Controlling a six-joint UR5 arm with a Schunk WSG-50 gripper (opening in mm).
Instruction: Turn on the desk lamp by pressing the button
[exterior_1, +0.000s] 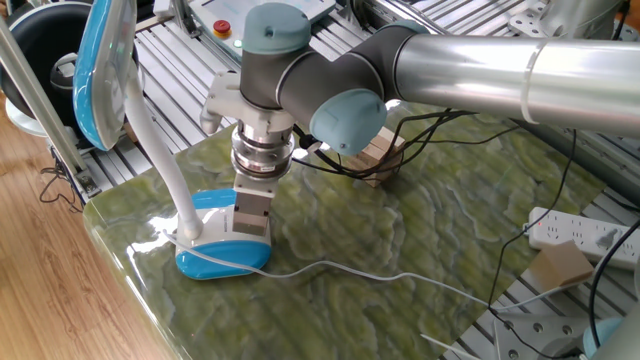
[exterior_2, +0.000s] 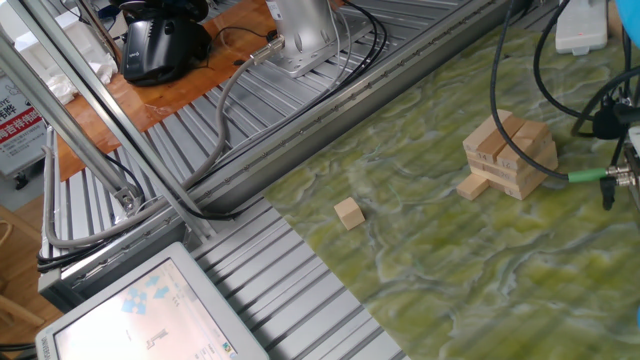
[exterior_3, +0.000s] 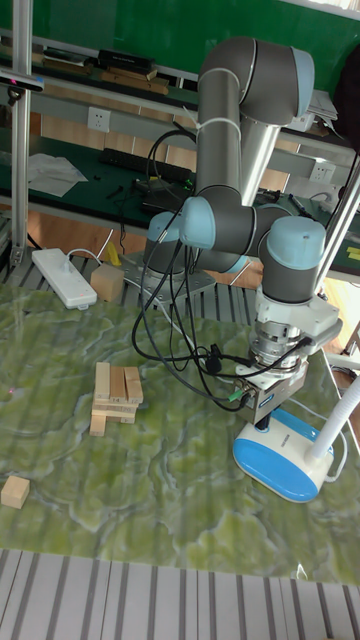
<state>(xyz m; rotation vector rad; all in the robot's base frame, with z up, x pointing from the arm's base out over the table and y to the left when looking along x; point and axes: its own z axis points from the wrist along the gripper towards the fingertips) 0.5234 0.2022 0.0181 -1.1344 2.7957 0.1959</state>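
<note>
— Grey and pale blue, the arm (exterior_1: 420, 60) is seen reaching across the table (exterior_1: 330, 230), its wrist turned straight down so the gripper (exterior_1: 251, 228) points vertically at the base of the desk lamp (exterior_1: 222, 245).

— And the button?

— It is hidden beneath the gripper body; the lamp base lies near a corner of the table, directly under the fingers, which are seen down at its white top panel. In the tall fixed view the gripper (exterior_3: 264, 418) is likewise set right above the blue-rimmed base (exterior_3: 285, 462).

— Are the fingers parted or closed?

— They are all but closed. Nothing is seen held.
</note>
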